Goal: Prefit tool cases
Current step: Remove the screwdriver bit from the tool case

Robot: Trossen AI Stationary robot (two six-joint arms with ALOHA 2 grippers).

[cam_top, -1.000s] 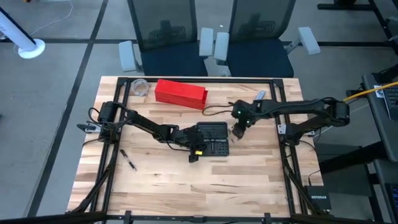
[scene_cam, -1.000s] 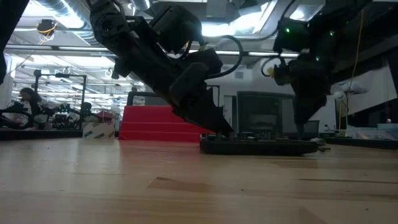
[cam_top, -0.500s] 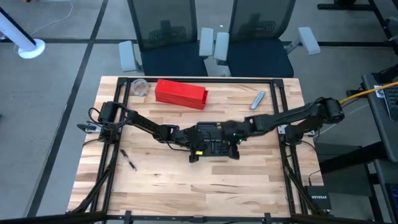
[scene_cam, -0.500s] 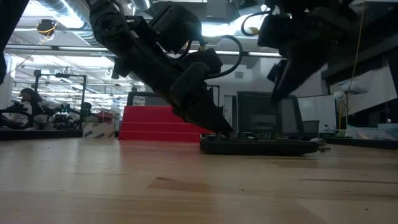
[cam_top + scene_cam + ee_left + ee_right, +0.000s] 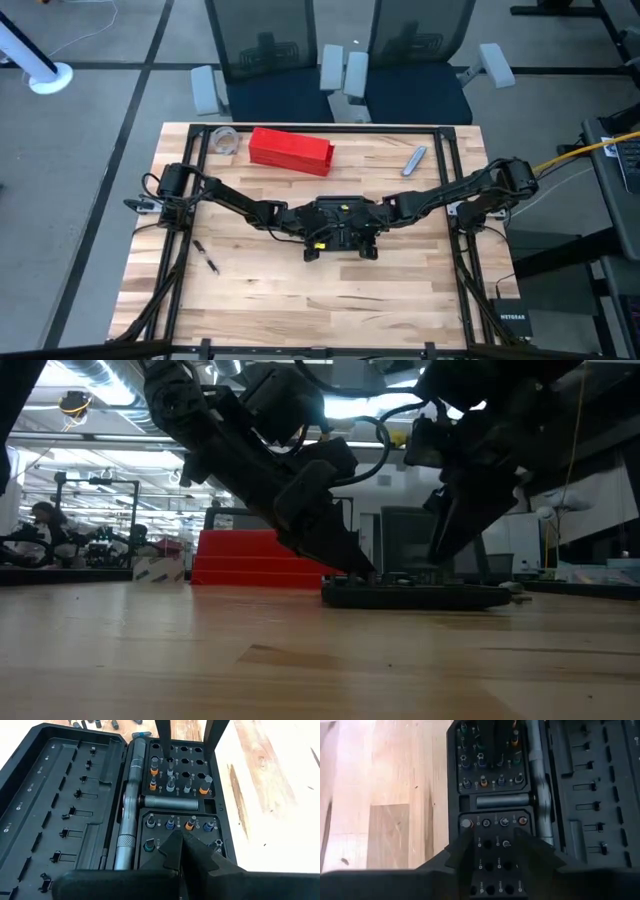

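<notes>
Wooden table [image 5: 260,290] is sitting in a workshop bay, two office chairs pushed up behind its far edge. Near the far edge a red box [image 5: 290,149] is lying flat, a clear roll [image 5: 226,139] to its left, a small grey tool [image 5: 415,159] off to the right; none of these look involved.

Tool case [image 5: 340,226] is lying open and flat at table centre, both halves spread. Left wrist view is showing one half with empty moulded slots, the other with a ratchet handle [image 5: 131,810] along the hinge side and bit sockets [image 5: 177,772] partly filled with colour-banded bits.

Left gripper [image 5: 312,243] is resting low at the case's near-left corner, fingers pressed together with nothing between them, tip down on the case [image 5: 352,565]; probably pinning the case so it does not slide.

Right gripper [image 5: 367,238] is hanging over the socket half from the right, fingers spread partway, straddling a block of sockets [image 5: 495,855]. No bit visible between them. Judgement: lining up over one socket, to seat or press a bit while the left arm is steadying.
</notes>
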